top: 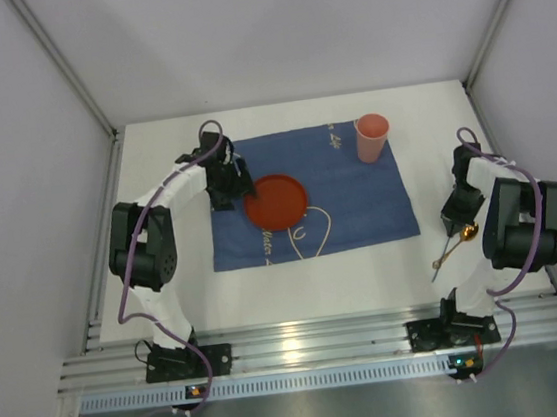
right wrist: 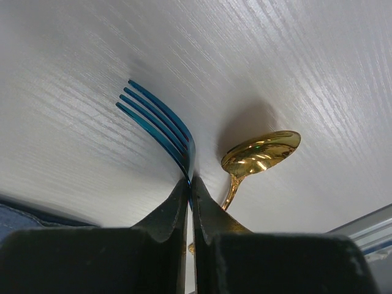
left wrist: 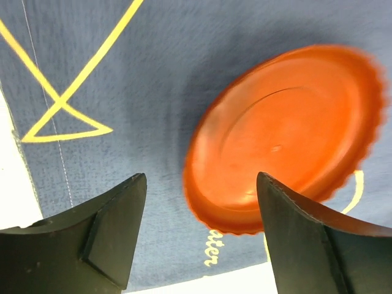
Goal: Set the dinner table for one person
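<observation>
An orange plate (top: 277, 201) lies on a blue cloth mat (top: 358, 199) on the white dinner table (top: 298, 287). My left gripper (top: 228, 189) hovers open just left of the plate; in the left wrist view the plate (left wrist: 288, 135) lies ahead of the open fingers (left wrist: 122, 226). My right gripper (right wrist: 190, 180) is shut on a blue fork (right wrist: 162, 128), low over the table to the right of the mat. A gold spoon (right wrist: 260, 153) lies on the table beside it, also in the top view (top: 452, 249). A pink cup (top: 372, 137) stands on the mat's far right corner.
A ribbed aluminium rail (top: 314, 345) runs along the near edge by the arm bases. White walls close in the left, right and back. The mat has yellow line drawings (left wrist: 61, 104).
</observation>
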`<state>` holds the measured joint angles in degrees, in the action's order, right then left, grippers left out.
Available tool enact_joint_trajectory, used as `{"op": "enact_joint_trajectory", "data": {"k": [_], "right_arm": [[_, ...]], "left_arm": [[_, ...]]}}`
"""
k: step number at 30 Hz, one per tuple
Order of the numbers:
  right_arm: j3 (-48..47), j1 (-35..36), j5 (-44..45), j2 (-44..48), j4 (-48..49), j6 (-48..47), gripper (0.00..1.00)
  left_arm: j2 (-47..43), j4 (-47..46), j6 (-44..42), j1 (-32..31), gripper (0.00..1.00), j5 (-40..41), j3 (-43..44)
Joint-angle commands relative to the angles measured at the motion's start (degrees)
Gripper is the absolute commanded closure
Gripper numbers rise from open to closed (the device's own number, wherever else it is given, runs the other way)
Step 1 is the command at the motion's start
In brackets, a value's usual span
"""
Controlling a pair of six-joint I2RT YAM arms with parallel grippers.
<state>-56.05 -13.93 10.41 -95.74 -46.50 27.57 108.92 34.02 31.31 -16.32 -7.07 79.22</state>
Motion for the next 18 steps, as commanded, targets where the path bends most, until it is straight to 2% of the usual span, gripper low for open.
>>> {"op": "enact_joint_trajectory", "data": {"k": [1, 7, 11, 13, 18], "right_arm": [[-0.4, 0.5, 0.3, -0.9, 2.0, 0.5, 1.00], [-14.6, 9.1, -2.1, 5.2, -7.5, 3.5, 1.00], [-25.6, 18.9, -8.3, 6.4, -11.7, 6.3, 1.00], [-27.9, 23.0, -10.1, 6.8, -13.1, 8.2, 1.00], [-30.4, 27.0, -18.1, 8.6, -10.8, 12.0, 1.00]], "left_arm": [[-2.9, 1.9, -0.3, -0.5, 0.22, -0.4, 5.8], [-2.3, 2.1, -2.0, -3.4, 0.25, -7.5, 16.4], [-0.5, 2.3, -4.7, -9.5, 0.29, -10.2, 24.1], [0.7, 1.7, -5.1, -12.3, 0.29, -13.9, 26.6], [1.0, -1.1, -4.9, -17.1, 0.32, -21.0, 27.4]]}}
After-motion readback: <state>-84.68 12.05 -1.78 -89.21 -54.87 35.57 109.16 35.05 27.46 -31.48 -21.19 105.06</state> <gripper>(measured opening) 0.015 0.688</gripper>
